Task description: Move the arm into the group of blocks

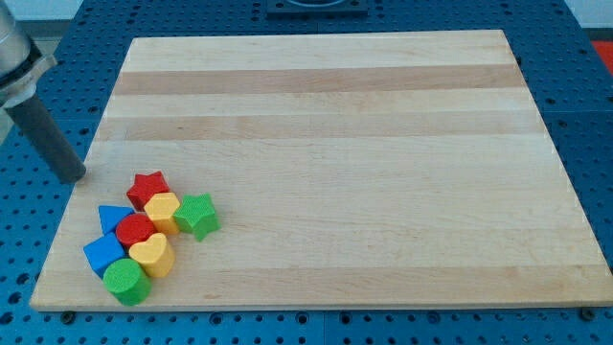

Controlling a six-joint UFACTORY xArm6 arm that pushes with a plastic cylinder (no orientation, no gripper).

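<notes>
A tight group of blocks sits at the bottom left of the wooden board [326, 115]. It holds a red star [148, 188], a green star [197, 215], a yellow heart [162, 211], a red block [135, 231], a blue triangle [114, 219], a yellow hexagon [151, 255], a blue cube [103, 256] and a green cylinder [125, 281]. My tip [74, 177] is at the board's left edge, up and to the left of the red star, apart from the blocks.
The board lies on a blue perforated table [38, 211]. The rod runs up and left from the tip to the arm's grey end [14, 53] at the view's top left.
</notes>
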